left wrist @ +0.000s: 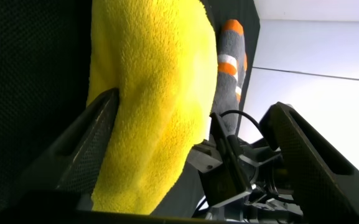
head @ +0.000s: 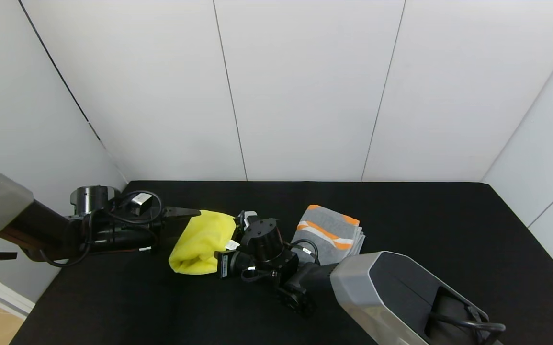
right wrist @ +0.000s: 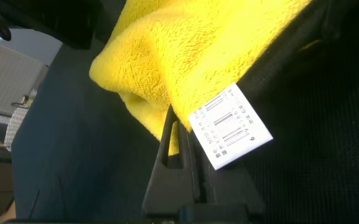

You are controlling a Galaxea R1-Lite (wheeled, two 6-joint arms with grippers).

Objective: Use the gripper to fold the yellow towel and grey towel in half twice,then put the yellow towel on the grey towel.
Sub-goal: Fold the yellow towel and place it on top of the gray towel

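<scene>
The yellow towel sits left of centre in the head view, bunched and partly lifted off the black surface, apparently because the right arm is holding it up. The left gripper reaches in from the left edge of the frame to the towel's upper left corner; in the left wrist view its jaws stand apart, one black finger lying against the cloth and the other well clear, so it seems to steady rather than pinch. The right gripper comes from the lower right to the towel's right edge, and in the right wrist view its jaws are closed on the yellow hem just beside the white barcode tag.

The grey towel lies already folded, orange and white stripes up, right of centre and just behind the right arm. That arm's wrist and cables stand between the two towels, so the stacking move would likely have to pass over them.
</scene>
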